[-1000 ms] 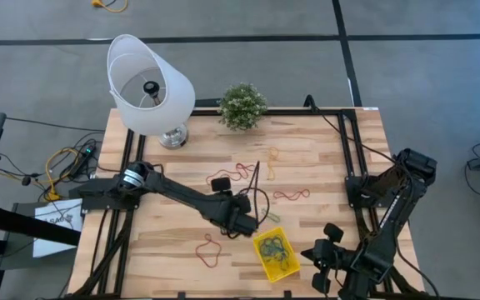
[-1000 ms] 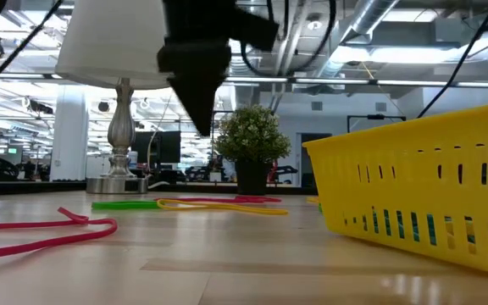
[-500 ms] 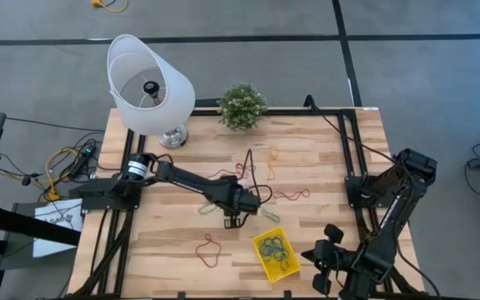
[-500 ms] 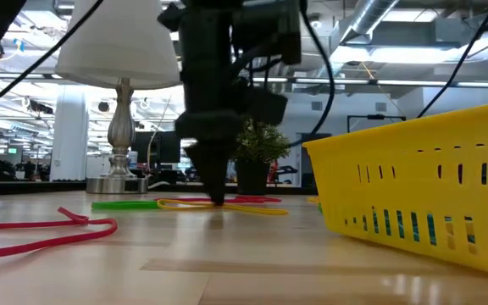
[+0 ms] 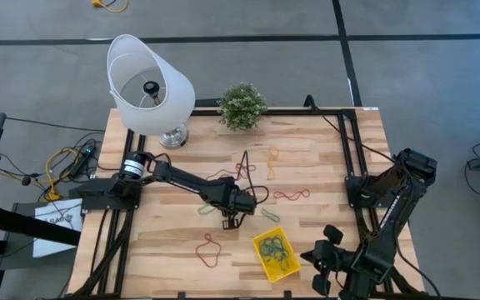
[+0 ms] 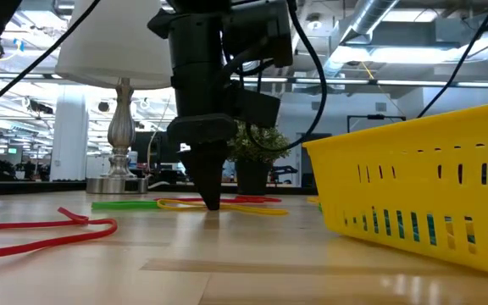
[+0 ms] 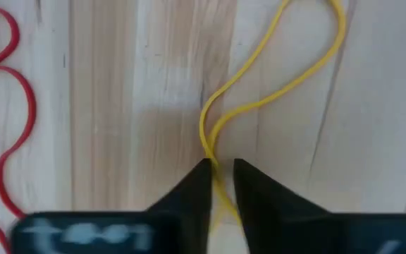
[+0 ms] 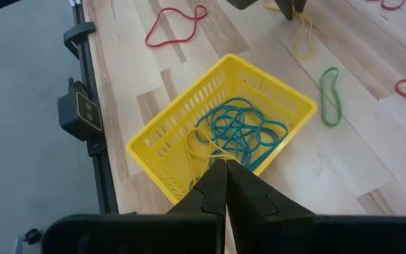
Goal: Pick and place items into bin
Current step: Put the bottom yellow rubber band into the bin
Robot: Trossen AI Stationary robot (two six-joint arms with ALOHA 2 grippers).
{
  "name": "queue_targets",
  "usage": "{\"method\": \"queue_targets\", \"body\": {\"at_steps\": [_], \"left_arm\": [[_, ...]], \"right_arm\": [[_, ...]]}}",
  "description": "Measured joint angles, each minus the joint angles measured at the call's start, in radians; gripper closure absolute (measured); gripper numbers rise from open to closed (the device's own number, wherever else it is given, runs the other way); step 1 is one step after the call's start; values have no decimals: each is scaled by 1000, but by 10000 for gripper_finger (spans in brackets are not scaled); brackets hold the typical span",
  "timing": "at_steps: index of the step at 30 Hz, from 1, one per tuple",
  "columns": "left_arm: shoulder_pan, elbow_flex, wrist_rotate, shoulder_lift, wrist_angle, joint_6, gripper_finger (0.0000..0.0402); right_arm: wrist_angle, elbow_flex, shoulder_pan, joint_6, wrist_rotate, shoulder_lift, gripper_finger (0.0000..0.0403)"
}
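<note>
At mid-desk: my left end effector (image 7: 220, 168) is down at the wood, tips nearly together astride the two strands of a yellow rubber-band loop (image 7: 273, 85).
Grip: narrow gap between the tips; I judge the loop pinched or almost so.
Advice: I would finish the squeeze before lifting, then rise straight so the floppy loop doesn't snag the red loop (image 7: 5, 134) beside it.
Bin: the yellow bin (image 5: 267, 267) sits near, toward the front edge, with blue-green loops (image 8: 242, 130) already inside.
Carry: I'd clear its wall, then let go over the middle.
Right end effector (image 8: 225, 185): waiting beside the bin, fingers together, empty.
</note>
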Motion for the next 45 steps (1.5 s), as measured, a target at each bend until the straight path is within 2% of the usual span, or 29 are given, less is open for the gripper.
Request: {"method": "queue_targets", "body": {"at_steps": [2, 7, 14, 18, 23, 26, 29, 33, 39, 45], "left_arm": [[-1, 0, -7, 1, 4, -12, 387], [-36, 35, -54, 7, -19, -68, 400], [-180, 255, -148, 9, -102, -162, 401], [-272, 349, -203, 9, 15, -174, 401], [-336, 356, -218, 28, 360, -130, 401], [-342, 356, -230, 74, 520, -70, 401], [-328, 356, -221, 117, 580, -68, 401], [-309, 356, -191, 178, 559, -111, 401], [-299, 356, -164, 227, 553, -74, 398], [-294, 356, -203, 218, 515, -43, 351]], "right_arm": [[2, 0, 0, 0, 0, 0, 403], [14, 0, 0, 0, 1, 0, 403], [14, 0, 1, 0, 1, 0, 403], [15, 0, 1, 0, 4, 0, 403], [17, 0, -8, -1, 12, 0, 403], [20, 0, -8, -1, 28, 0, 403], [20, 0, -8, -1, 28, 0, 403], [20, 0, -6, -1, 28, 0, 403], [20, 0, -6, -10, 28, 0, 403], [19, 0, -6, -51, 27, 0, 403]]}}
